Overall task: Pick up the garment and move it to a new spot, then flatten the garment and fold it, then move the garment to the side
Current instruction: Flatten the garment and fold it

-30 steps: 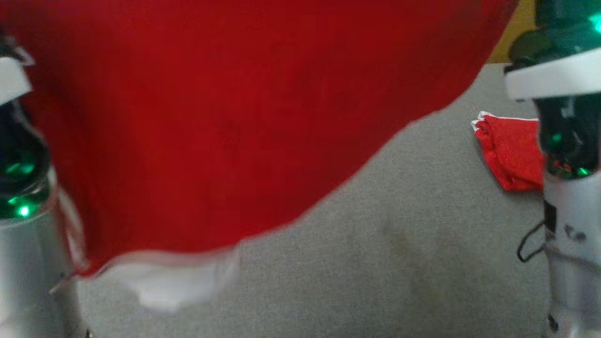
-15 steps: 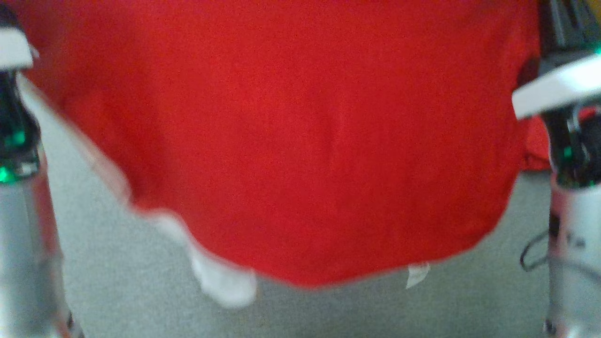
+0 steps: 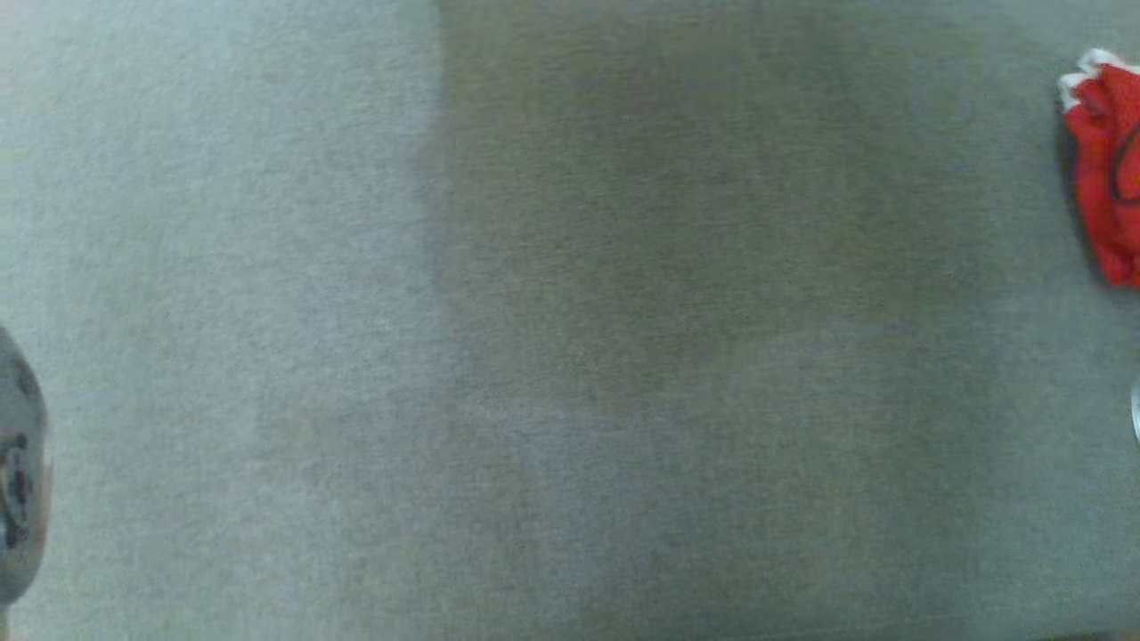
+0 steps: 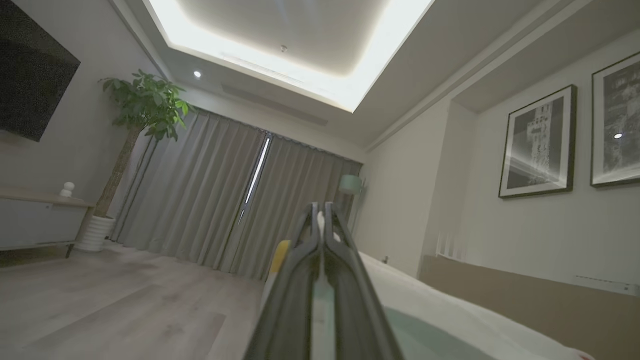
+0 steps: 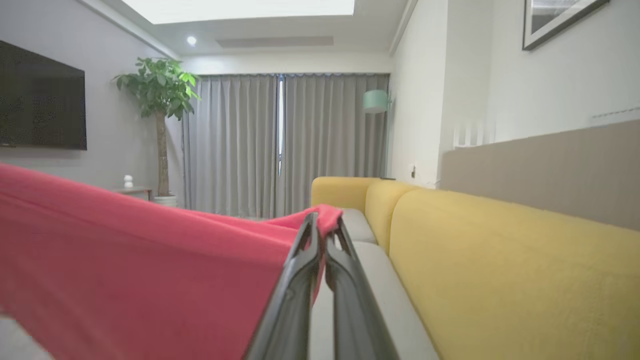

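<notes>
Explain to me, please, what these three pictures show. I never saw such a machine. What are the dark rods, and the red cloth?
This is a wheeled robot with two arms. One picture comes from a camera on its head, looking down on a grey fabric surface; a bunched red cloth lies at the right edge. The other two come from cameras on the wrists. The dark rods are each arm's two fingers. The right fingers are shut on an edge of a red garment, which stretches away to the left, beside a yellow sofa. The left fingers are shut too, with something white at their tips; perhaps the garment's trim, but I cannot be sure.
</notes>
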`<state>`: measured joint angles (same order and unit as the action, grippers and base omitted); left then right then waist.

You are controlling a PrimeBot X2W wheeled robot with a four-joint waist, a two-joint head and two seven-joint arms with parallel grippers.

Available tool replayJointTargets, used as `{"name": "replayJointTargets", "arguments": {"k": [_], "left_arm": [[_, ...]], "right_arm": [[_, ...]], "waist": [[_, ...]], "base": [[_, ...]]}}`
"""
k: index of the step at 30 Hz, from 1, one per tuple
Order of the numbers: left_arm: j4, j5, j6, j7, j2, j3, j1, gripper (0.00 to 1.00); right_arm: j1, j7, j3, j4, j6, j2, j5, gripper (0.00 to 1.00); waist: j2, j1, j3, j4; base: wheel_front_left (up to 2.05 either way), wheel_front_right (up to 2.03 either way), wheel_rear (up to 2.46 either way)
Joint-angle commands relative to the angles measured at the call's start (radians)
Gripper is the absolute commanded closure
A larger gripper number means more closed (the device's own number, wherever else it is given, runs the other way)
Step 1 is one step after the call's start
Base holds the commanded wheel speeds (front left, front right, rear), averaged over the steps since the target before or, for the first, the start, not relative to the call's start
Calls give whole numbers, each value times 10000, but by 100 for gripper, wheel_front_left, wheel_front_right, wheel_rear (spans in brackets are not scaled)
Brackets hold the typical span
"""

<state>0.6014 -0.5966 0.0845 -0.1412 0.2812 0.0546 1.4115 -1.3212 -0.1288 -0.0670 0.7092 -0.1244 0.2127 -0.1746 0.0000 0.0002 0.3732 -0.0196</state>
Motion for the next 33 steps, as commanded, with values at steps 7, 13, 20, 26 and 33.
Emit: {"name": "replayJointTargets", "arguments": {"k": [7, 13, 20, 26, 33], "left_arm": [[978, -71, 355, -607, 238, 438, -823, 100], [1176, -324, 447, -970, 145, 906, -2915, 100], [137, -957, 459, -1075, 327, 1733, -5964, 100], [-1313, -1309, 460, -883, 752, 2350, -8357, 100], [-3215, -1374, 36, -504, 1065, 2569, -10525, 100]], "right_arm": [[601, -463, -833, 1763, -63, 200, -111, 100], [1948, -162, -2132, 2961, -63, 484, -786, 100], [3595, 819, -4131, 2855, -63, 1081, -2106, 100], [4783, 1689, -5484, 1759, -63, 2027, -3636, 100], [5893, 2169, -6428, 371, -63, 3043, -4906, 100]], "waist": [[0, -2, 87, 303], [0, -2, -124, 433], [0, -2, -820, 493], [0, -2, -1535, 476], [0, -2, -2207, 449]], "base": [[0, 0, 0], [0, 0, 0], [0, 0, 0], [0, 0, 0], [0, 0, 0]]}}
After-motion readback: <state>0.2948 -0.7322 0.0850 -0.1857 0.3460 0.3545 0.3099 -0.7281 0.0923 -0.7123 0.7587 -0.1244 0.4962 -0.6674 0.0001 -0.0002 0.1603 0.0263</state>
